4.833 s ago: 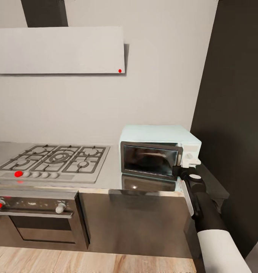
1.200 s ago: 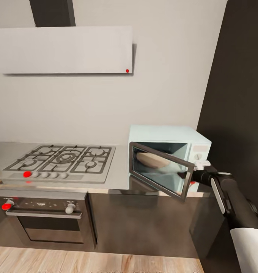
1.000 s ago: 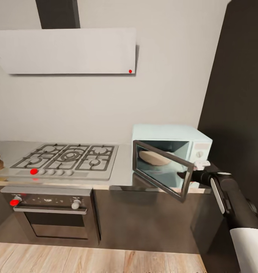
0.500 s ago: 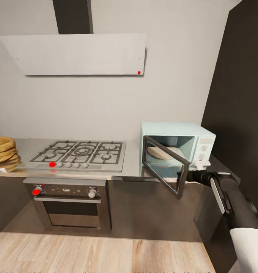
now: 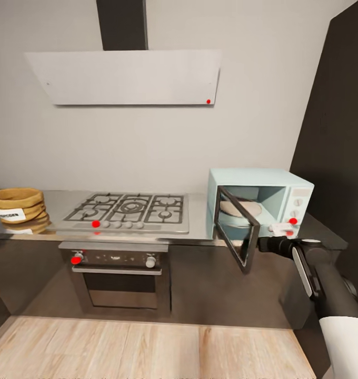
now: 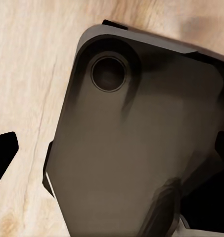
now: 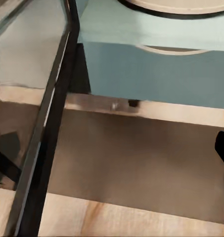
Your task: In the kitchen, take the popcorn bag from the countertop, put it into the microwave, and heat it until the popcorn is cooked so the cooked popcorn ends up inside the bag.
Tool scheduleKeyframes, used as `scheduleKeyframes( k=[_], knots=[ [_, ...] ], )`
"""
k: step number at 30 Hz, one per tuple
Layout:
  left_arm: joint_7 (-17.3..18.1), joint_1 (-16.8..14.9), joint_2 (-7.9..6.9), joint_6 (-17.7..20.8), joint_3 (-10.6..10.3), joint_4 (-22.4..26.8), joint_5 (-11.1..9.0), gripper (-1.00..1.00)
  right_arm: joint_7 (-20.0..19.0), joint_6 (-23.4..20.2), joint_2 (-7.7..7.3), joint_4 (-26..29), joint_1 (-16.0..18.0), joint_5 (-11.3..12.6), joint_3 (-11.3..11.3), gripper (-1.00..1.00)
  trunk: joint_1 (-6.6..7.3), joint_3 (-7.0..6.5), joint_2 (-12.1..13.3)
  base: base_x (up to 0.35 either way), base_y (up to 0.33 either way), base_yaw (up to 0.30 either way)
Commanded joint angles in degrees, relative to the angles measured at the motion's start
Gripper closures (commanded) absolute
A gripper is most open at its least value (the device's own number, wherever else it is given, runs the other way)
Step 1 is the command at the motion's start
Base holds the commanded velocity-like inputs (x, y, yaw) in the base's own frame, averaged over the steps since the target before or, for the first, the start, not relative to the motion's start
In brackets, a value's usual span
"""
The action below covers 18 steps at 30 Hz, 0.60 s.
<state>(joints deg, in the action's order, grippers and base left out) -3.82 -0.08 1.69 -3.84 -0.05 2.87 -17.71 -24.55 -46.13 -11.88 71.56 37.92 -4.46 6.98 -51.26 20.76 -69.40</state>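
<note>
The table (image 5: 197, 234) is smooth, reflective grey steel over dark glossy cabinet fronts, and the gas hob (image 5: 130, 210) set in it looks like brushed metal with matt grey grates. The popcorn bag (image 5: 16, 205) reads as coarse tan cloth with a white paper-like label, while the microwave (image 5: 274, 197) has a smooth, pale mint painted shell and a dark glass door (image 5: 237, 229) in a black frame. The floor (image 5: 147, 350) is pale wood with visible grain, the hood (image 5: 129, 77) flat matt white, and the right arm (image 5: 321, 284) matt black with a white sleeve.
</note>
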Motion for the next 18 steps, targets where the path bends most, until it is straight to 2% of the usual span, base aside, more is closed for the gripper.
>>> scheduleKeyframes(
  k=[1,13,15,16,18],
  knots=[
    [-0.14,-0.01,0.02,-0.12,-0.04,0.03,-0.22,-1.00,-0.50,-0.27,0.02,0.07,0.05,-0.28,0.06,-1.00,0.00,0.06,-0.04,-0.022,0.315,0.000],
    [-0.14,-0.01,0.04,-0.12,-0.04,0.03,-0.22,-1.00,-0.41,-0.27,-0.20,-0.01,0.05,-0.34,0.16,-1.00,0.00,0.06,-0.04,-0.002,0.316,0.000],
    [-0.14,-0.01,0.00,-0.12,-0.06,0.03,-0.22,-1.00,-0.36,-0.13,-0.44,-0.23,0.05,-0.01,0.43,-1.00,0.00,0.06,-0.04,0.000,0.132,0.000],
    [-0.14,-0.01,-0.01,-0.12,-0.09,0.03,-0.22,-1.00,-0.28,0.11,-0.67,-0.75,0.05,-0.16,1.16,-1.00,0.00,0.06,-0.04,0.000,0.039,0.000],
    [-0.14,-0.01,-0.02,-0.12,-0.12,0.03,-0.20,-1.00,-0.23,0.45,-3.81,-3.40,0.05,-1.26,4.48,-1.00,0.00,0.06,-0.04,0.000,0.015,0.000]
  ],
)
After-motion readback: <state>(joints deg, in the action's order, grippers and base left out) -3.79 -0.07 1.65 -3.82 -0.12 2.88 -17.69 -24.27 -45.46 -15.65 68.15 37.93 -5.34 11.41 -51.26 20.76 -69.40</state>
